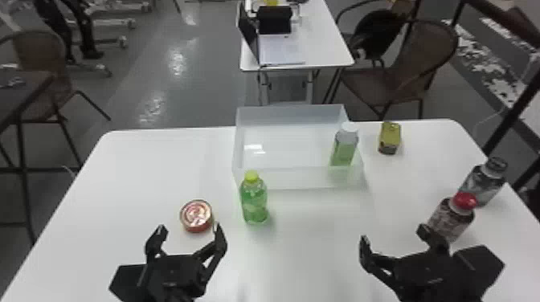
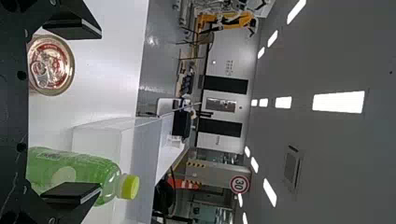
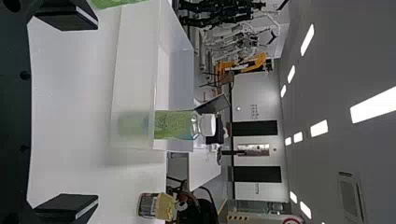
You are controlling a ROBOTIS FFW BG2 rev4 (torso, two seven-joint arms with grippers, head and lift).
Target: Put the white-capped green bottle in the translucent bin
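Rectangular white ceiling lights (image 2: 338,102) blown out in wrist views — streaky glare on glossy grey floor (image 1: 176,64), faint shadows on white round-cornered bench (image 1: 132,172).

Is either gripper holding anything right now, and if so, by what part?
Nothing is held: the left gripper and the right gripper are both open and empty.

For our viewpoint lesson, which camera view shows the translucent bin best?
The head view: it shows the whole translucent bin, from above. The left wrist view shows some walls; the right wrist view cuts off one end.
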